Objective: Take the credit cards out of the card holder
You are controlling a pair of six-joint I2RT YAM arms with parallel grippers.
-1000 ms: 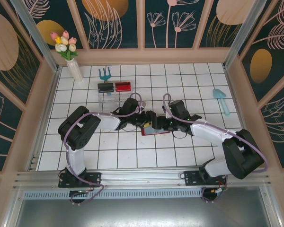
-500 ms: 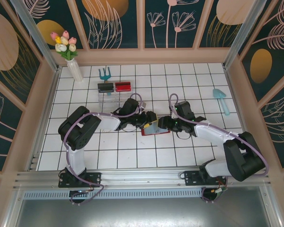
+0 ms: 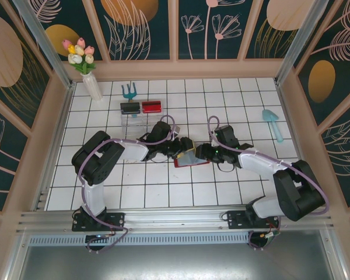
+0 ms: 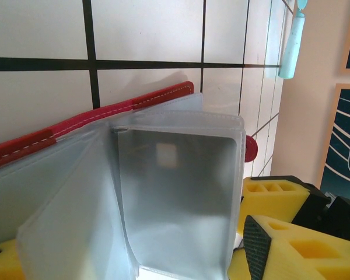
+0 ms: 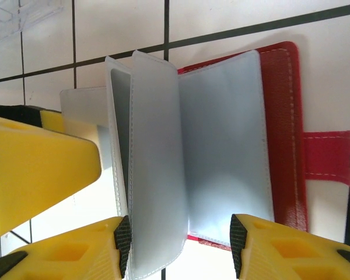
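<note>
The card holder (image 3: 191, 163) is seen lying open near the middle of the white tiled tabletop (image 3: 146, 192), red cover down and clear pocket leaves fanned upward. It is flanked by both claws: the left claw (image 3: 179, 149) is placed at its 10 o'clock edge, the right claw (image 3: 199, 153) at its 2 o'clock edge.

In the left wrist view, a greyish card (image 4: 175, 198) with a pale square mark is seen lodged inside one raised leaf. The left claw is held wide, with the fanned leaves between its fingers; whether they are pressed cannot be told.

In the right wrist view, the right claw is likewise held apart. Two raised leaves stand between its pads (image 5: 122, 233), against the 9 o'clock pad, and the other pad is placed over the flat leaf. The red tab (image 5: 332, 154) is laid out at 3 o'clock.

A black tray (image 3: 129, 108) and a red tray (image 3: 151, 107) are set at 11 o'clock from the holder, and a teal trowel (image 3: 272, 124) at 2 o'clock.
</note>
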